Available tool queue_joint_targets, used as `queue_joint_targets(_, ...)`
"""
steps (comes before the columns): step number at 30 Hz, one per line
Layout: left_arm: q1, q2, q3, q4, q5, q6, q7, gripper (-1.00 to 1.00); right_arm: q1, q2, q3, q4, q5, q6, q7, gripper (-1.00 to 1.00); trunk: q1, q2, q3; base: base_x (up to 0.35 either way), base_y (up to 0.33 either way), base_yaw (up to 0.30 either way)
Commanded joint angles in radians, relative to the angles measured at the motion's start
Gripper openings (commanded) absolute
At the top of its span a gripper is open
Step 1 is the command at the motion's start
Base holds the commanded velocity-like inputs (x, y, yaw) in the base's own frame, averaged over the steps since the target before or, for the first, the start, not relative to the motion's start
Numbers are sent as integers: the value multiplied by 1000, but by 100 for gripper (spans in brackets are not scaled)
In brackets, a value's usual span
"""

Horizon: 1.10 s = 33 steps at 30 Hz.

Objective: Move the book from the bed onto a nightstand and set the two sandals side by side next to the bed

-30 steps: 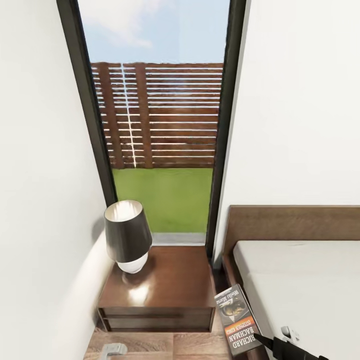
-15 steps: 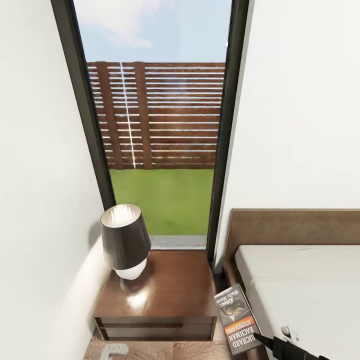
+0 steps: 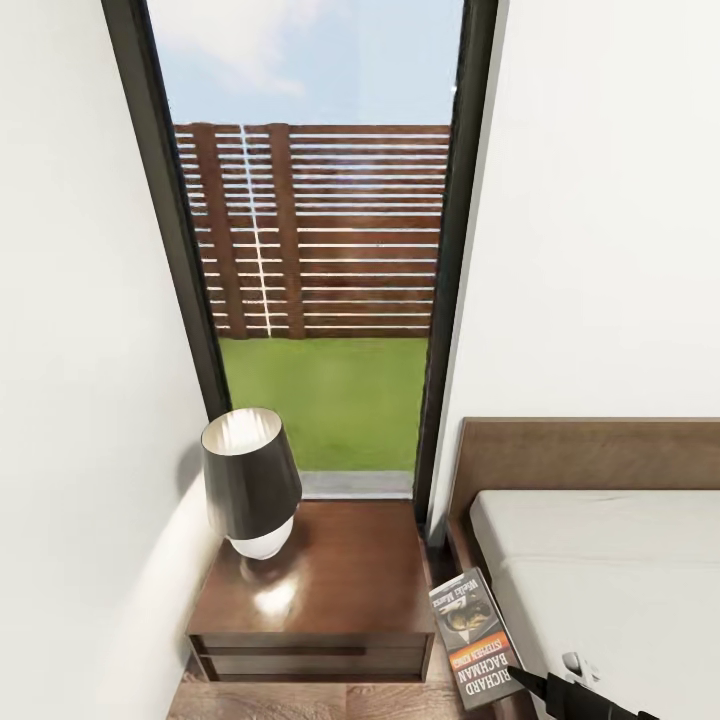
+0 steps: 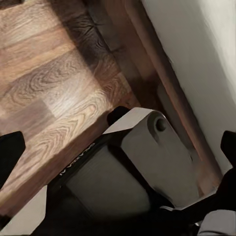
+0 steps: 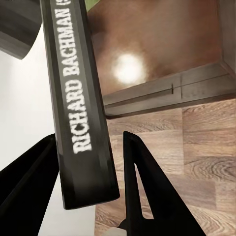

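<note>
Head view barely shifts from half a second ago; the pale left-gripper part at its bottom edge has gone. Right gripper (image 5: 86, 191) stays clamped on the book (image 3: 475, 638), held over the gap between nightstand (image 3: 330, 585) and bed (image 3: 600, 560). Left gripper's opening: cannot tell.

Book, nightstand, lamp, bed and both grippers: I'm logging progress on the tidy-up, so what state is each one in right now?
book: lifted, held by its lower end, between bed and nightstand, not yet set down.
right gripper: shut on the book.
left gripper: in the left wrist view, state unclear.
nightstand: drawer closed; top bears the lamp.
lamp: upright, at the nightstand's back left corner.
bed: bare mattress.
</note>
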Motion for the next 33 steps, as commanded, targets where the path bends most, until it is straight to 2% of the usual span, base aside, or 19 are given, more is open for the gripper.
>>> queue_joint_targets(1, 0, 8, 3, -11, -12, -1, -4, 100, -1, 0, 2, 0, -9, 10, 3, -100, 0, -1, -1, 0, 0, 0)
queue_joint_targets(3, 0, 37, 3, -34, -15, -1, -2, 100, -1, 0, 2, 0, -9, 10, 3, -100, 0, -1, -1, 0, 0, 0)
queue_joint_targets(5, 0, 55, 4, -41, -15, -2, 12, 100, -1, 0, 2, 0, -9, 10, 3, -100, 0, -1, -1, 0, 0, 0)
queue_joint_targets(7, 0, 78, 5, -45, -13, -3, 49, 100, -1, 0, 2, 0, -9, 10, 3, -100, 0, -1, -1, 0, 0, 0)
queue_joint_targets(8, 0, 88, 7, -45, -11, -3, 89, 100, -1, 0, 1, 0, -9, 10, 3, -100, 0, -1, -1, 0, 0, 0)
queue_joint_targets(10, 0, 91, 11, -45, -7, -3, 133, 100, -1, 0, 1, 0, -9, 10, 2, -100, 0, -1, -1, 0, 0, 0)
queue_joint_targets(12, 0, 84, 17, -44, 5, -3, 191, 100, -1, 0, 1, 0, -9, 10, 2, -100, 0, -1, -1, 0, 0, 0)
queue_joint_targets(15, 0, 58, 21, -43, 36, -3, 296, 100, -1, 0, 1, 0, -9, 10, 2, -100, 0, -1, -1, 91, 0, 0)
queue_joint_targets(17, 0, 53, 21, -43, 54, -3, 333, 100, -1, 0, 2, 0, -9, 10, 2, -100, 0, -1, -1, 232, 0, 0)
queue_joint_targets(26, 0, 52, 26, -43, 138, -6, 350, 100, 0, 0, 1, 0, -9, 10, 2, -100, 0, -1, -1, 160, 0, 0)
queue_joint_targets(33, 0, 53, 26, -43, 153, -6, 349, 100, -1, 0, 1, 0, -9, 10, 2, -100, 0, -1, -1, 8, 0, 0)
